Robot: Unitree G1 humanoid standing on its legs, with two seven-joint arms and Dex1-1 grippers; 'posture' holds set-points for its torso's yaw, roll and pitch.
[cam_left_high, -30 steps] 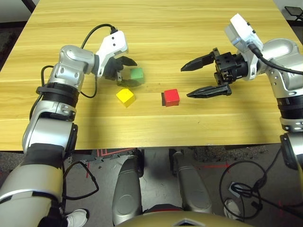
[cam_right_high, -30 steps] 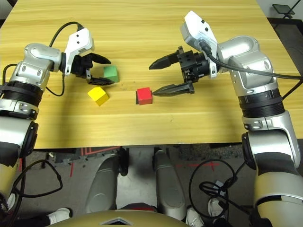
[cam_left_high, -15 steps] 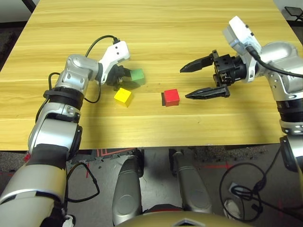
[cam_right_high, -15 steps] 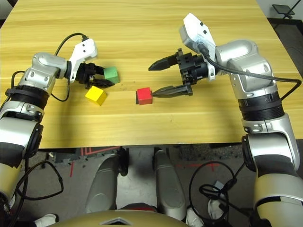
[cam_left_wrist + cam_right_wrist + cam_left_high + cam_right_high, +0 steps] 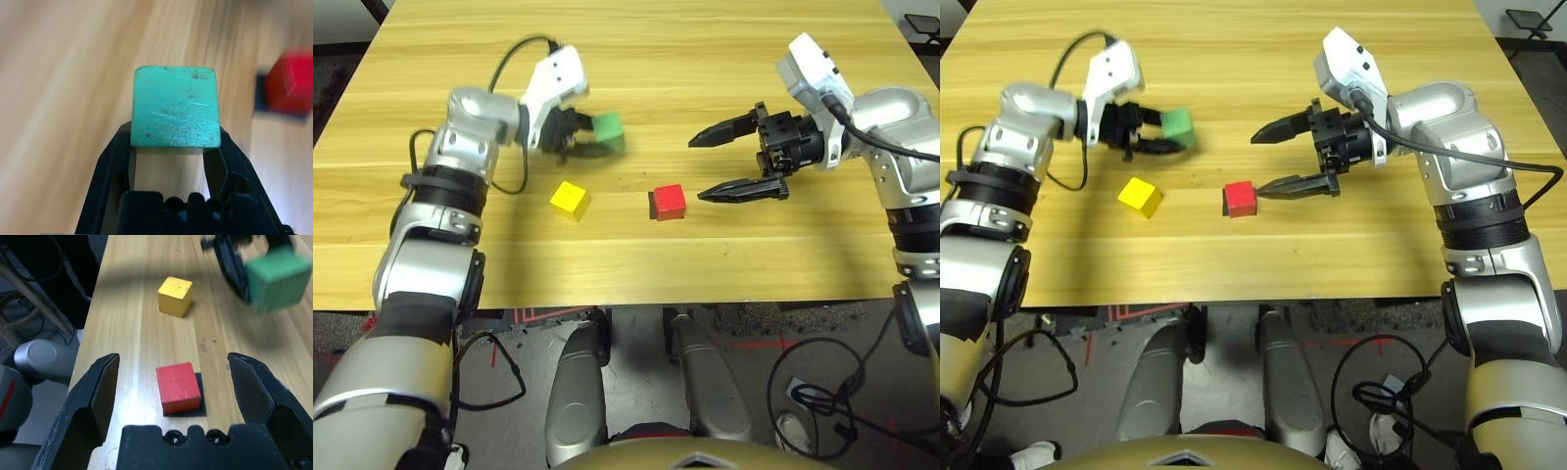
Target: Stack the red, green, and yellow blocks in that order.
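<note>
Yellow block (image 5: 570, 199) sits nearest on the desk (image 5: 705, 39), w/ red block (image 5: 668, 202) to its right on a flat black patch (image 5: 195, 396), the two apart. Right tool (image 5: 738, 161) hangs just right of red, fingers wide apart, holding nothing. Farther back, left tool (image 5: 590, 137) is clamped on green block (image 5: 608, 128), held clear above the desk.

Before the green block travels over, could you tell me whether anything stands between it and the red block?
Nothing visible does. The left gripper holds the green block above the table; bare wood lies between it and the red block. The yellow block sits aside.
</note>
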